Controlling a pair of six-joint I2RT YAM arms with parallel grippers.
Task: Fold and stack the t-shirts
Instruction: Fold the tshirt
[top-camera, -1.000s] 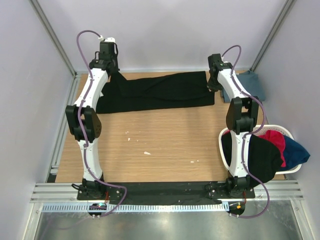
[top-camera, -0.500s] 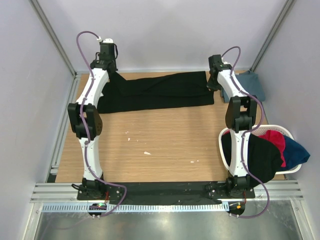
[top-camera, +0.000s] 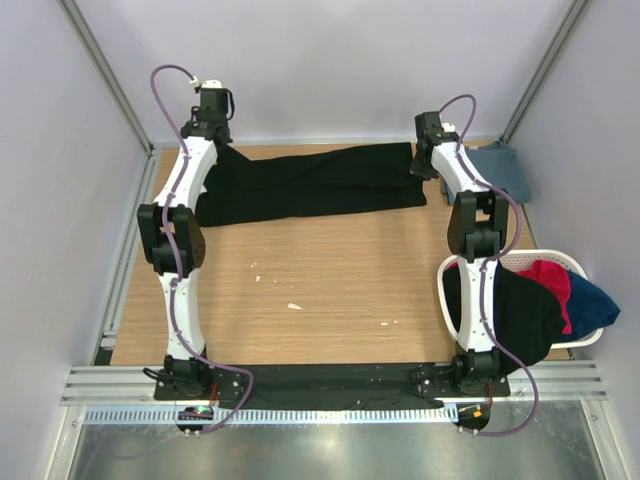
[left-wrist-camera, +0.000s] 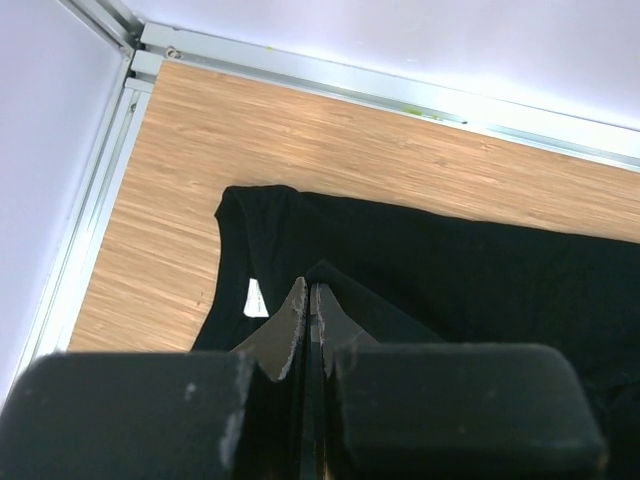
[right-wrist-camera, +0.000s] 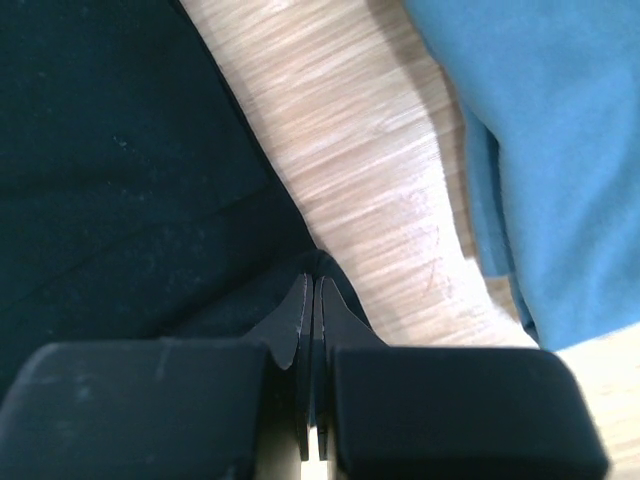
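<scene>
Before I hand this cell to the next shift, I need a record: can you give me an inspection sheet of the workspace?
Surface: wooden table, bare in the middle.
Job's things: large black t-shirt spread along the far edge; slate-blue t-shirt at the far right corner; heap of black, magenta-red and blue shirts in the white basket, near right.
Clutter: a few white specks.
Grippers: left gripper shut on the large black t-shirt; right gripper shut on its edge.
Cables: purple cable along each arm.
Surroundings: pale walls, aluminium frame rails.

Spread shirt (top-camera: 320, 185) at far edge — folded shirt (top-camera: 506, 170) right, basket (top-camera: 548, 254) nearer.
</scene>
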